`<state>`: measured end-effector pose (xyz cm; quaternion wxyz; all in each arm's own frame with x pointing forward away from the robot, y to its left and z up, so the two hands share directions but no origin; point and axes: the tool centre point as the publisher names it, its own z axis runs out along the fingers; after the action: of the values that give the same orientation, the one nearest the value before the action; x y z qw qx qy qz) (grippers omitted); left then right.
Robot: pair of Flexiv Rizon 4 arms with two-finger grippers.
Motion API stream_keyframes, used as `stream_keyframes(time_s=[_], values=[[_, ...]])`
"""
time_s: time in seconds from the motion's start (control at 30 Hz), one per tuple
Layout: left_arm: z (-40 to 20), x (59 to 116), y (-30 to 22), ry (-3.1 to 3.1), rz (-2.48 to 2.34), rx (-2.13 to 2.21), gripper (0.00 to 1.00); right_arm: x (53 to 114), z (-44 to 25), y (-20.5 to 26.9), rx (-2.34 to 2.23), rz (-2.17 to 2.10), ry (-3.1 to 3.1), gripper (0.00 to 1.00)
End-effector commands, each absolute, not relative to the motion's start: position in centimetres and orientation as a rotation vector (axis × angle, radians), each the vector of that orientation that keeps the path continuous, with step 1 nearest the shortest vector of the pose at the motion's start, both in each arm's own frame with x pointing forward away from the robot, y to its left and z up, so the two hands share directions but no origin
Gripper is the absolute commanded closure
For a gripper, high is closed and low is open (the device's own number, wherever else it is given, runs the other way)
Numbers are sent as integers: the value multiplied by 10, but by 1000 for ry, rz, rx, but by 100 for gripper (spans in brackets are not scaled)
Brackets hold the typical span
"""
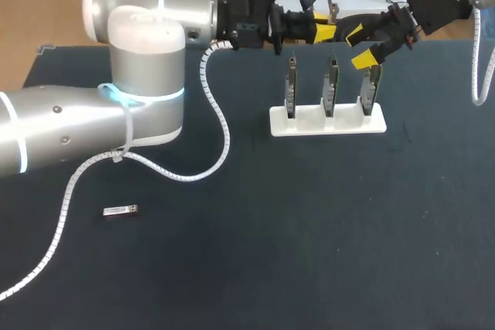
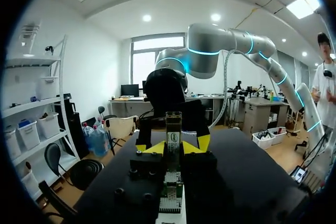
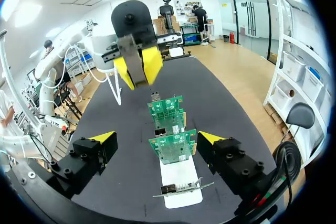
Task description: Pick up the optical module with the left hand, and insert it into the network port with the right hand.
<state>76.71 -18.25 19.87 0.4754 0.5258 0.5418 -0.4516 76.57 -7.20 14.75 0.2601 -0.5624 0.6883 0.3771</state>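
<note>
Silver metal is seen at the left of the table (image 1: 309, 253): the optical module (image 1: 121, 211) is laid flat, well apart from both grippers. Further right, the left gripper (image 1: 328, 32) is held closed on a small metal part near the white holder (image 1: 348, 126) of network cards (image 1: 330, 86). The right gripper (image 1: 360, 46) is spread wide above the cards.

The word 'intel' is legible on the part in the left gripper; the small label (image 2: 173, 139) on the optical module (image 2: 173, 121) is too tiny to read.
</note>
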Motion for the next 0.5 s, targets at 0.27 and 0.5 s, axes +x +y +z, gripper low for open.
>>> stream_keyframes(time_s=[0.27, 0.5], values=[[184, 777, -198, 1309, -1139, 1332, 100, 764, 148, -72, -1521, 1017, 1865, 0], [179, 776, -203, 1311, -1184, 1309, 100, 764, 148, -72, -1521, 1017, 1865, 0]])
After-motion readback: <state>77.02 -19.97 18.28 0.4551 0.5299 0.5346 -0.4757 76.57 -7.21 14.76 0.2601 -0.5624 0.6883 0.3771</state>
